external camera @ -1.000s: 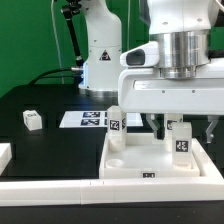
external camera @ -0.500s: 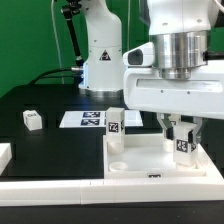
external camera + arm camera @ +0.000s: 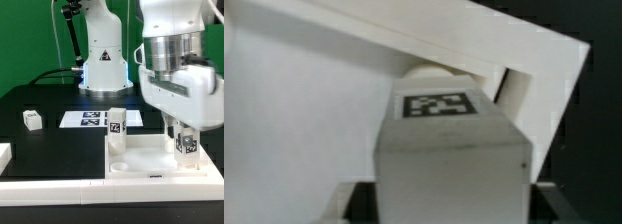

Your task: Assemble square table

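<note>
The square table's white slab lies flat at the front of the black table, raised rim up. One white tagged leg stands upright at the slab's far corner on the exterior view's left. A second tagged leg stands at the near corner on the exterior view's right, and my gripper is shut on it from above. In the wrist view this leg fills the middle, its tag facing the camera, with a dark finger close against each side and the slab's rim behind it.
A third small leg lies on the black table at the exterior view's left. The marker board lies behind the slab. Long white rails run along the front edge and the left side. The arm's base stands at the back.
My jaws have closed onto the leg at the slab's right near corner. The hand has since turned about its upright axis above that leg.
</note>
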Controlling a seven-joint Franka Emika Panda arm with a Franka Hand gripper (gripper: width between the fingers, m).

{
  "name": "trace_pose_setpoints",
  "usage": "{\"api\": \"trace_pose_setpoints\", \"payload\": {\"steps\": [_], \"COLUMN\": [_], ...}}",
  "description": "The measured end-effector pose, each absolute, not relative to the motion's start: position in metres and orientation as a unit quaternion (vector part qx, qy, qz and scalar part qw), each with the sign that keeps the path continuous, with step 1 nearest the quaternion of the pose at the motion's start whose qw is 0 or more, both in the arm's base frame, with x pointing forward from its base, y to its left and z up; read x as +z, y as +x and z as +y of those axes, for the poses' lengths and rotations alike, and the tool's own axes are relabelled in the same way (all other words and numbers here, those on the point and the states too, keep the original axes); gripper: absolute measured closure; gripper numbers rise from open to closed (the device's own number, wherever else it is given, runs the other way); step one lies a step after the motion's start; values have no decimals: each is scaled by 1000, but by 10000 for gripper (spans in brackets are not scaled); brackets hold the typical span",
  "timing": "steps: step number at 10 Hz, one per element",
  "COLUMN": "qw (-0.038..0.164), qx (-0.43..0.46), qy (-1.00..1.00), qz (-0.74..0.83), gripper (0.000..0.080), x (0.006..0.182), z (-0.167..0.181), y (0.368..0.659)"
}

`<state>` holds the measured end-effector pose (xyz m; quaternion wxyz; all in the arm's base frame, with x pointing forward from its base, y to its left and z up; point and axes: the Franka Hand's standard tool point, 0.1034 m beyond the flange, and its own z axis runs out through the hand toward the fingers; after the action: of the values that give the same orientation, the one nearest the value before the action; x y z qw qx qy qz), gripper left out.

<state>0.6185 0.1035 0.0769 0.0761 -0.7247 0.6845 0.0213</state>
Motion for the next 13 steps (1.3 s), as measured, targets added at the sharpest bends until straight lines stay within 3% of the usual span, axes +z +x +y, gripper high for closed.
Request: {"api": "trace_pose_setpoints", "payload": {"steps": [1,3,5,6,7,10,13], "qw": [109,107,106,91,79,76,30], "qx": [19,19,18,-1,-19,-25,-47], "qy": [-664,-661,-666,-736,-805,-852,-963], "qz": [740,743,738,671,588,518,264], "gripper": [509,509,234,173,173,152,150], "x": [75,74,73,75,77,77,74], "z": [99,100,101,105,112,115,118], "y": [623,621,621,622,624,623,622]}}
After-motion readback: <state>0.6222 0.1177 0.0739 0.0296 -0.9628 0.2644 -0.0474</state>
